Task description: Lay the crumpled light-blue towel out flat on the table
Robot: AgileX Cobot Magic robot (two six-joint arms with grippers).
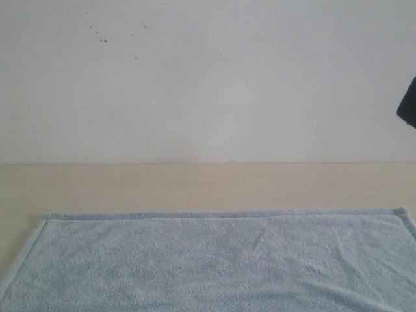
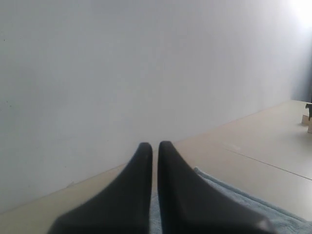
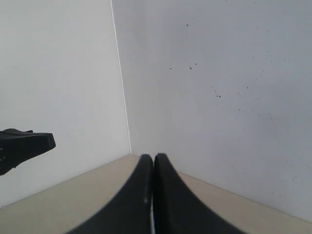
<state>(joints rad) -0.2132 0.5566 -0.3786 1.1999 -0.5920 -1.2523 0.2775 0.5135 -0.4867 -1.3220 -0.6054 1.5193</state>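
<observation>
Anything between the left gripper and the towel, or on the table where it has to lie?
Nothing visible. The left gripper, shut, hangs over the towel edge with no object between them. In the exterior view, the table strip beyond the towel shows nothing on it.

Count on inspection: one towel [image 1: 214, 260], a single piece; one table [image 1: 195, 185]; one wall [image 1: 208, 78] in the exterior view, two walls meeting in the right wrist view. Grippers: two in all, one left gripper [image 2: 154, 146] and one right gripper [image 3: 153, 158], each with two dark fingers [image 2: 139, 185]. One dark shape [image 1: 409, 104] at the right edge of the exterior view, not identifiable. One small object [image 2: 308, 117] on the table in the left wrist view, too small to tell
</observation>
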